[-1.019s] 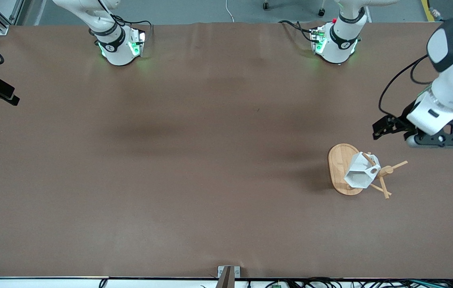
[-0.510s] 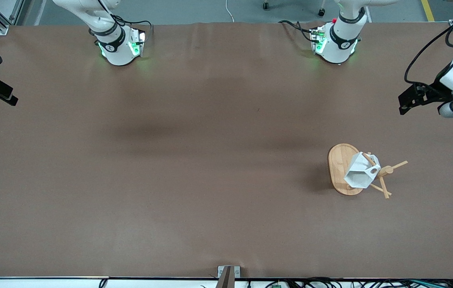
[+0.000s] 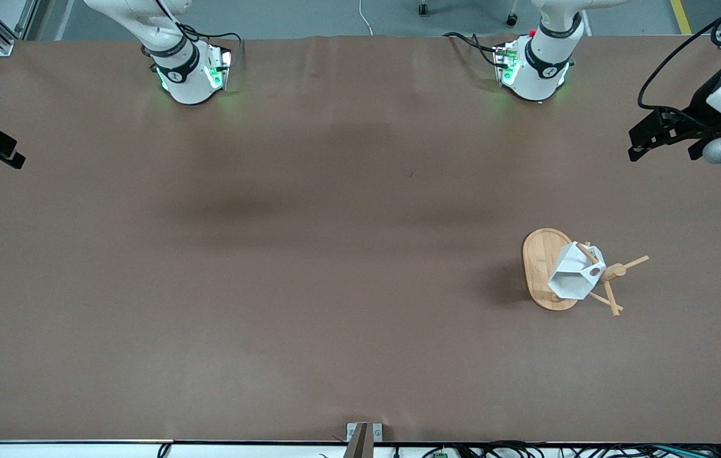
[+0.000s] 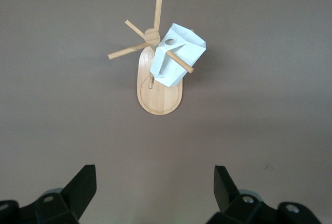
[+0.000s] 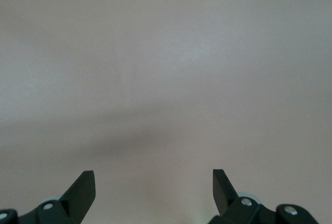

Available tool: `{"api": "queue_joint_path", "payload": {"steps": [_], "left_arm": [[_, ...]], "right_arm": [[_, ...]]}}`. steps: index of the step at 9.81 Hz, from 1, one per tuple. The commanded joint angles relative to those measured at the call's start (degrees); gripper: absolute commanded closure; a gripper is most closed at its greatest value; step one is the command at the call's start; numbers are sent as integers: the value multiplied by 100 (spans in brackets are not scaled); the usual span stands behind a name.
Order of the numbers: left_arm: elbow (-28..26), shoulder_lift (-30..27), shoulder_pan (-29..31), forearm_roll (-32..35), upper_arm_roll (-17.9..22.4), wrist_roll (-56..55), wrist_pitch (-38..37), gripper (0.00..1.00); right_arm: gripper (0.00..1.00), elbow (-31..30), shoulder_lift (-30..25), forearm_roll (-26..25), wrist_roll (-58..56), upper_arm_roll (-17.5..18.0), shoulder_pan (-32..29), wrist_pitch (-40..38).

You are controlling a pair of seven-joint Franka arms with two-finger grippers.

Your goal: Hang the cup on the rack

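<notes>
The white faceted cup (image 3: pixel 571 277) hangs on a peg of the bamboo rack (image 3: pixel 536 267), which stands on the table toward the left arm's end. The left wrist view shows the cup (image 4: pixel 181 53) with a peg through it, above the rack's oval base (image 4: pixel 158 97). My left gripper (image 3: pixel 643 141) is open and empty, high up over the table toward the left arm's end, well apart from the rack; its jaws show wide apart in its wrist view (image 4: pixel 154 185). My right gripper (image 3: pixel 4 151) is open and empty at the right arm's end, over bare table (image 5: pixel 154 185).
The brown table (image 3: pixel 309 254) holds only the rack. The two arm bases (image 3: pixel 188 70) stand along its edge farthest from the front camera. A small metal bracket (image 3: pixel 363 436) sits at the edge nearest that camera.
My left gripper has moved up and away from the rack toward the left arm's end of the table. The cup stays on its peg. The right gripper has barely moved.
</notes>
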Motion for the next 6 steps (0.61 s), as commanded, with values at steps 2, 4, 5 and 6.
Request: {"api": "queue_joint_path", "payload": {"steps": [2,4,5,6], "left_arm": [[-272,-142,101,-5,-57,64,-36,0],[-185,-81,83,31,-66,56,-36,0],[-175,-80,92,170,-66,65,-36,0],[-175,-80,83,258,-66,73,-36,0]], "right_arm": [[0,-9,-13,50,-245,7,-68,-13],[0,-35,-31,50,-281,7,-68,-101],[0,-27,-23,67,-273,7,-68,-110],[0,-18,-22,67,-273,7,-51,-110]]}}
